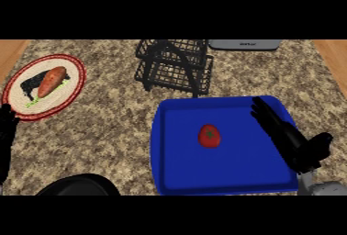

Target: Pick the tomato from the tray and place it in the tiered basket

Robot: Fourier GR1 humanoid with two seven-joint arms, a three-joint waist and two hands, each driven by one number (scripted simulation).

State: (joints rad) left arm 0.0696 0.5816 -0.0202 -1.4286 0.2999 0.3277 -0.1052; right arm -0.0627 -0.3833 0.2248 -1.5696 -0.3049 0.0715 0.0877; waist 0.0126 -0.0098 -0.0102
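Head view: a red tomato (210, 136) with a green stem mark lies near the middle of a blue tray (176, 160) on the speckled granite counter (108, 124). Nothing touches the tomato; it sits alone on the tray's flat bottom.

The right hand (291, 137) comes in from the lower right, over the tray's right side. Its fingers are stretched out straight, pointing up toward the tray's far right corner, and the thumb sticks out to the right past the tray's edge. The hand holds nothing and stands apart from the tomato, to its right. The grey forearm (324, 188) shows at the lower right corner.

The left hand (7, 124) shows only as a dark sliver at the left edge, just beside a plate; whether its fingers are open or curled cannot be told.

Beyond the tray, toward the counter's far side, stands the black wire tiered basket (173, 64), well apart from the tomato. Behind it, at the far edge, is a grey appliance (244, 44).

At the left lies a round plate (68, 94) with a red rim, bearing a sweet potato (51, 81) on a dark patch. A black rounded object (80, 186) shows at the lower edge, left of the tray.
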